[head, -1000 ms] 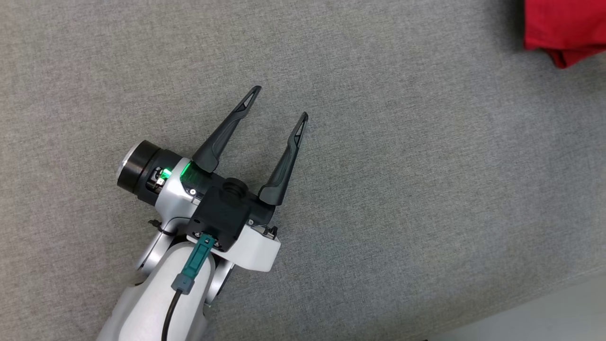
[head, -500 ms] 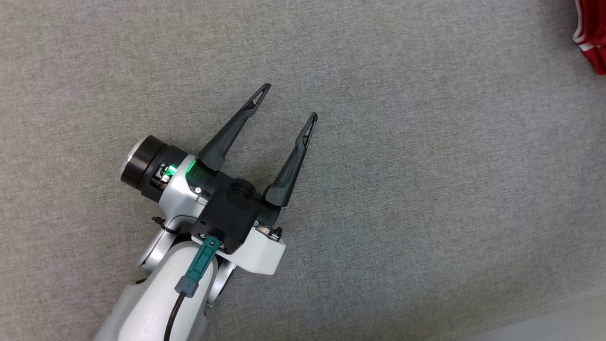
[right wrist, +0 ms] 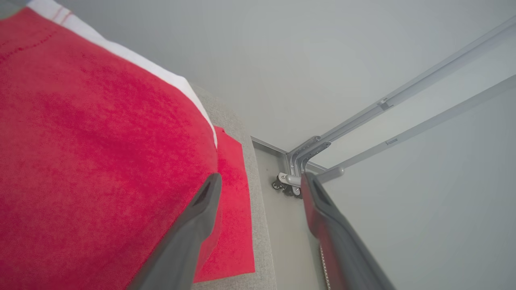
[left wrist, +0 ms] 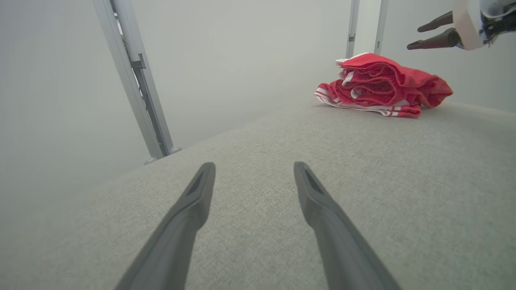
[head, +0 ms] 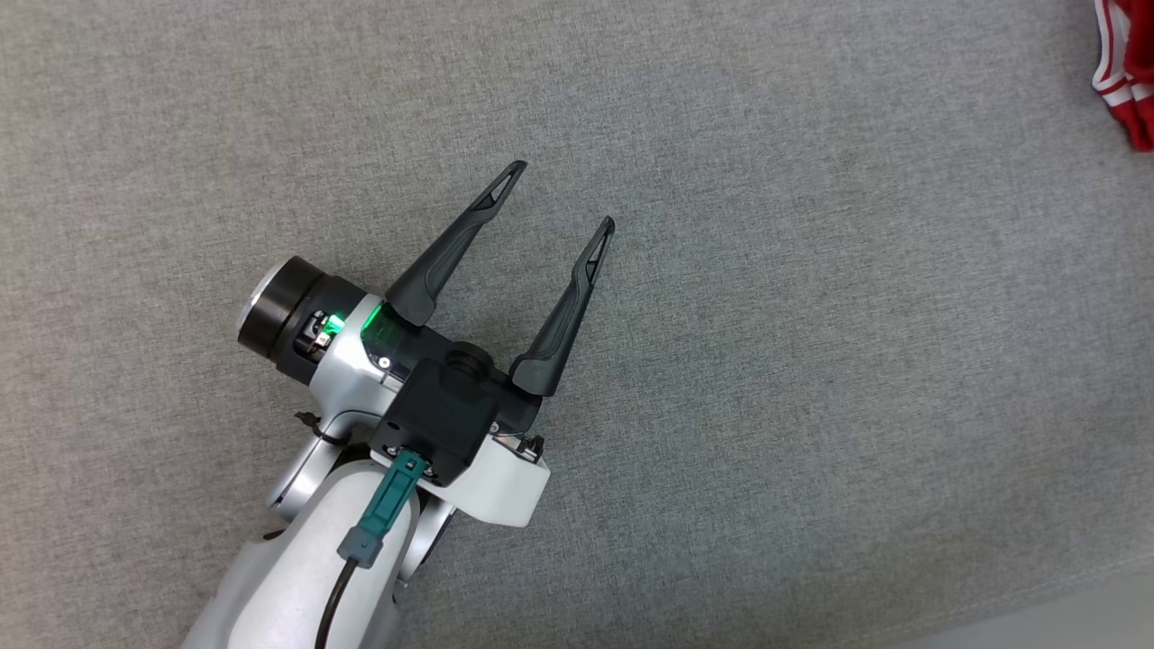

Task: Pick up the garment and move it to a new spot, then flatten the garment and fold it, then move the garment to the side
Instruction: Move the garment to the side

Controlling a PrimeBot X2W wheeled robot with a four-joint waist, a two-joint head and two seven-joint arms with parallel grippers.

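1. Tabletop [head: 811,361]: grey woven fabric covering, flat. Its near edge shows at the lower right corner of the head view, with pale floor beyond.

2. Garment [left wrist: 383,88]: red cloth with white stripe trim, bunched in a loose folded heap. It lies on the tabletop close to the far edge, toward the right side, and in the head view just a red and white sliver [head: 1122,72] shows at the upper right. In the right wrist view its red surface [right wrist: 100,161] reaches nearly to the tabletop's edge, with a narrow grey strip left bare beside it.

3. Left pincer [head: 563,193]: 2 dark fingers spread wide, nothing between them, pointing over bare tabletop toward the far right. It is well apart from the garment, which lies ahead of it and to its right. Seen from its own wrist [left wrist: 254,165], the fingers stand low over the fabric; contact with the fabric cannot be told.

4. Right pincer [left wrist: 414,38]: just above the garment, fingers parted, clear of the cloth. Seen from its own wrist [right wrist: 261,177], the 2 fingers are spread wide and hold nothing; the garment lies below the left-hand finger.

5. Metal frame posts [left wrist: 133,80]: pale grey, standing past the tabletop's far edge.
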